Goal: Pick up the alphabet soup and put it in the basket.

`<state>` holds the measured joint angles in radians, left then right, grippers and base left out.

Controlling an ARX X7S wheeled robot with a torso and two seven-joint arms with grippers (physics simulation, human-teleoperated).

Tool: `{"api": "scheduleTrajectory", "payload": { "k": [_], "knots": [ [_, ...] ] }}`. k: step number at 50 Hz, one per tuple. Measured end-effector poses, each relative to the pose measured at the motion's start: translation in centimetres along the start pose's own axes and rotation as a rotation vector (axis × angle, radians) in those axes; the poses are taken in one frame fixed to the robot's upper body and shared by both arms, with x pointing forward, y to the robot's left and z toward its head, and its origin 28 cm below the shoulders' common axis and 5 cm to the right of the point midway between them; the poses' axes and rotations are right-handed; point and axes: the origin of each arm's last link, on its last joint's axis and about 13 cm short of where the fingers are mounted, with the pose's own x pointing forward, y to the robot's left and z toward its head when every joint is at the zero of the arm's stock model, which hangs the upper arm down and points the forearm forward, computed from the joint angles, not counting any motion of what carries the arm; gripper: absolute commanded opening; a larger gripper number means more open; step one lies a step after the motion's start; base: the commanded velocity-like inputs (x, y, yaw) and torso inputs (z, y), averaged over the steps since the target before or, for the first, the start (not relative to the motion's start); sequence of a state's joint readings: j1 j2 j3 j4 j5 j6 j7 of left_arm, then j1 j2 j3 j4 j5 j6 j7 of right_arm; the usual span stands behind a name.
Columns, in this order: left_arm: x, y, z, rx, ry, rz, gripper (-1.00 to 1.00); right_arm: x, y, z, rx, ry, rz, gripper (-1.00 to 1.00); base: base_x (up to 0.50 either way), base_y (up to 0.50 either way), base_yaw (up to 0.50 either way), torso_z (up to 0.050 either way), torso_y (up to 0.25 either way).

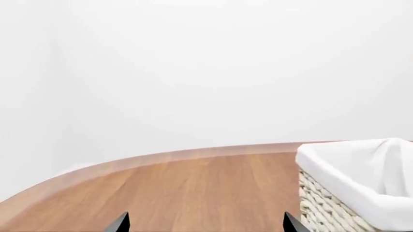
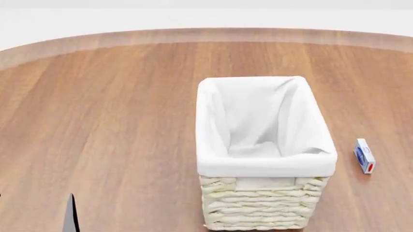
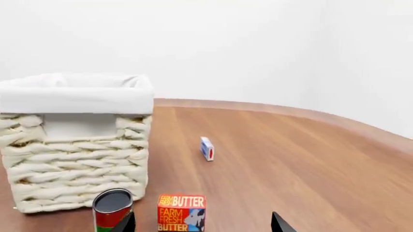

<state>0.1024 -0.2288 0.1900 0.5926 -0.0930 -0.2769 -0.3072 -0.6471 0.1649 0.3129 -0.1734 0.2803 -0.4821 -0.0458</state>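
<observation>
Both claws agape, left (image 1: 205,223) and right (image 3: 203,223); basket (image 2: 258,203) upright, mouth skyward.

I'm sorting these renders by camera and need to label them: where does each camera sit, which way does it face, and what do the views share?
Head view: from the robot's head, looking down on the table, the basket and a small blue-and-white box; one dark fingertip at the lower left.
Left wrist view: low by the left gripper, facing across the table to the white wall; two fingertips show.
Right wrist view: low by the right gripper, facing the basket's woven side, a dark-topped can and a butter box.
Shared: all three show the basket.
</observation>
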Motion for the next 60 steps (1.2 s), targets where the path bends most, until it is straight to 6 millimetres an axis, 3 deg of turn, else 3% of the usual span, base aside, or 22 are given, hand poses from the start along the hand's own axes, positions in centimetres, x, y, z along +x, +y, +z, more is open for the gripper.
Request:
{"api": "scheduleTrajectory", "payload": {
  "k": [19, 60],
  "knots": [
    [0.0, 0.1, 0.0, 0.001, 0.003, 0.004, 1.0, -0.4, 0.2, -3.3, 0.026, 0.032, -0.044, 1.0, 0.0, 0.0, 0.0, 0.0, 0.0],
    [0.1, 0.1, -0.2, -0.002, 0.008, 0.006, 1.0, 1.0, 0.2, -6.0, 0.048, 0.066, -0.119, 1.0, 0.0, 0.0, 0.0, 0.0, 0.0]
  ]
}}
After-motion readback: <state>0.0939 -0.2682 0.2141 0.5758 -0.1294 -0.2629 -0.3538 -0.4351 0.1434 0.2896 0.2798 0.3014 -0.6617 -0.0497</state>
